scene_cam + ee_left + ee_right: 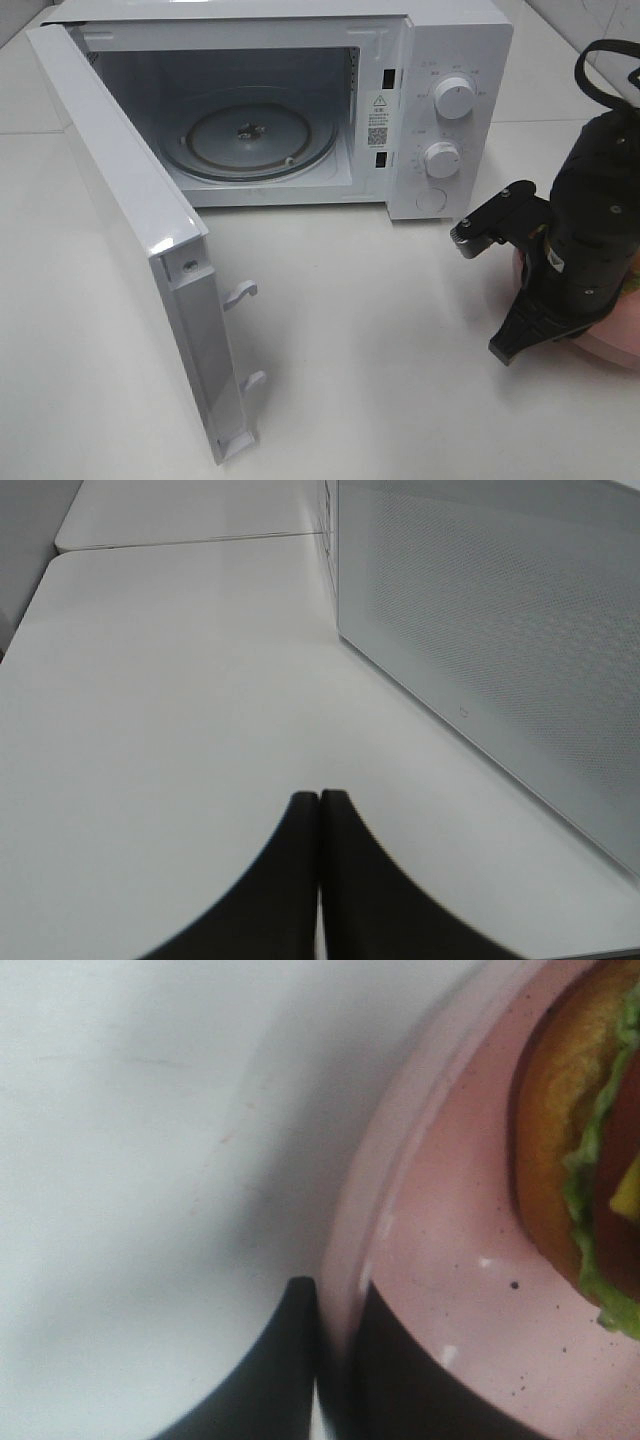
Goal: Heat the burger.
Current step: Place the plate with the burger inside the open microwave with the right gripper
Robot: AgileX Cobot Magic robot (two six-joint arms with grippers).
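The burger (570,1120), with a golden-brown bun and green lettuce, sits on a pink round plate (450,1260). In the high view the plate (612,342) lies at the right edge of the table. My right arm hides nearly all of the burger there; only a sliver (632,286) shows. My right gripper (335,1295) is shut on the plate's rim, one finger outside and one inside; it also shows in the high view (525,330). My left gripper (320,800) is shut and empty, high over the white table beside the microwave door, and is out of the high view.
The white microwave (450,60) stands at the back with its door (120,190) swung wide open toward the front left. Its glass turntable (250,135) is bare. The door's meshed panel (500,630) is close to my left gripper. White table (380,350) lies between plate and microwave.
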